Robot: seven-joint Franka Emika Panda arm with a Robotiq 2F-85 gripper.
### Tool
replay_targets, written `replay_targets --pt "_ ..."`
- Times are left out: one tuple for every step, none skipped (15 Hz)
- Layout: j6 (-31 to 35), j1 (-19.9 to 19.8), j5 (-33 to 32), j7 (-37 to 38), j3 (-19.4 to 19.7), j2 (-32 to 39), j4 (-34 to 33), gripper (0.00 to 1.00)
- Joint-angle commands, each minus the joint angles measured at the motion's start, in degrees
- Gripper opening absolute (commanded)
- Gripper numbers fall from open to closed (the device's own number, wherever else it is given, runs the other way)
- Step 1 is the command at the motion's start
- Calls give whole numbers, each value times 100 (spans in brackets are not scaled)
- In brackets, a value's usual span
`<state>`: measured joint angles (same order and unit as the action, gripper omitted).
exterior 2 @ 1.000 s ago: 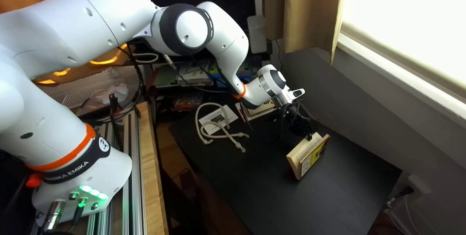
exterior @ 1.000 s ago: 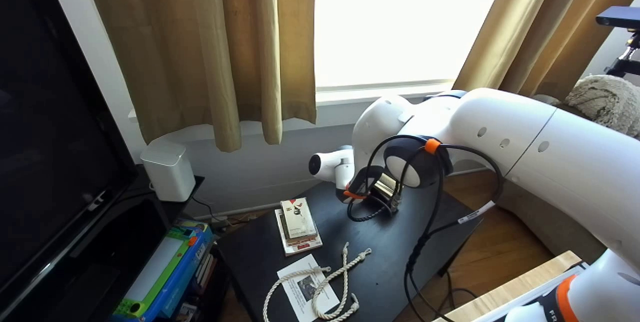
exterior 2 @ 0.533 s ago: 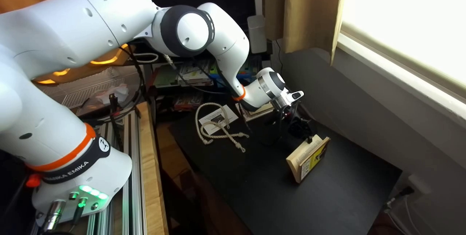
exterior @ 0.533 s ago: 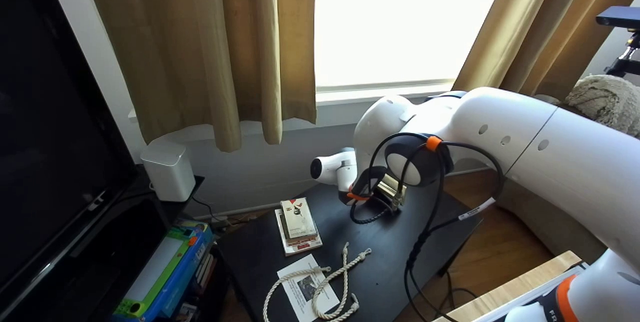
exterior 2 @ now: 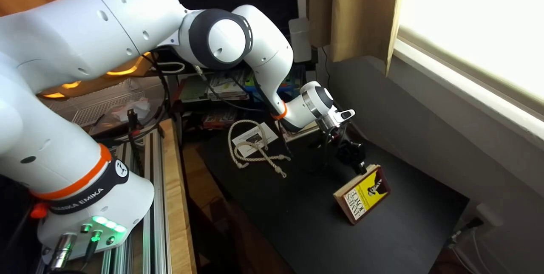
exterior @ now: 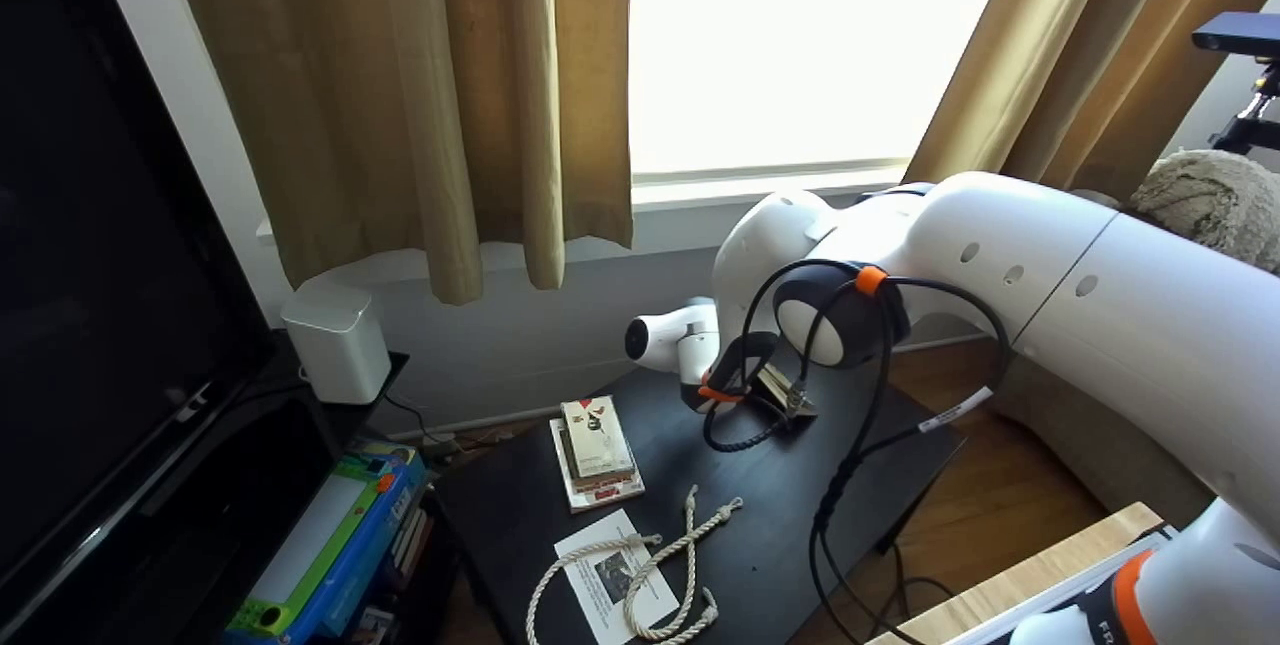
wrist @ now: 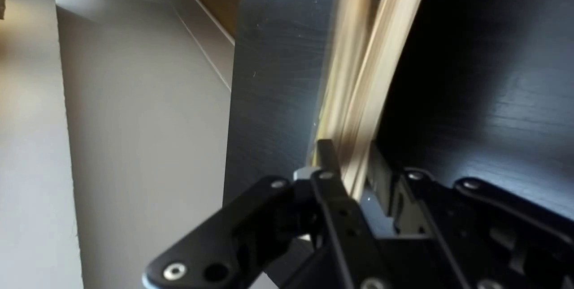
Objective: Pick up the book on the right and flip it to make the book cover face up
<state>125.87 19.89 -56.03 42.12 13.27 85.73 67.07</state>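
The book has tipped, cover slanting upward, at four o'clock in an exterior view — seemingly nearly flipped, not yet flat; pincer touching, grip unclear.

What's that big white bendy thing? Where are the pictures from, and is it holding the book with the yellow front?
That's a robot arm, a machine that bends at its joints, like you do. At its end is a black gripper with two fingers for pinching things. Two views look in from outside the robot, from different places; the close-up is taken from the arm's own wrist. On the black table are a small pile of books, and pale rope lying partly over a printed sheet. The yellow-fronted book is tilted, and in the wrist view part of it shows between the fingers. I can't tell whether they are squeezing it.
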Motion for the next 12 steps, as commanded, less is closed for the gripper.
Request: replay_targets --pt "-79 -84 -117 94 -120 0 62 56" --pt "-89 -87 -110 88 -123 0 56 65" --pt "-52 -101 -109 92 -135 0 53 72" --pt "-10 -130 -81 69 -169 0 17 81" --pt "36 -179 -28 37 -225 -2 -28 87" --pt "69 -220 24 34 -269 -7 -99 94" --pt "94 -302 119 -4 -336 -13 -194 99" --pt "91 -348 191 -28 -371 -23 -271 100" --pt "125 -481 330 -121 -464 -36 -371 100" --pt "120 -554 456 -155 -509 -56 -448 100" --pt "149 -657 619 -230 -569 -56 -549 100" --pt "168 -849 769 -396 -707 61 -810 100"
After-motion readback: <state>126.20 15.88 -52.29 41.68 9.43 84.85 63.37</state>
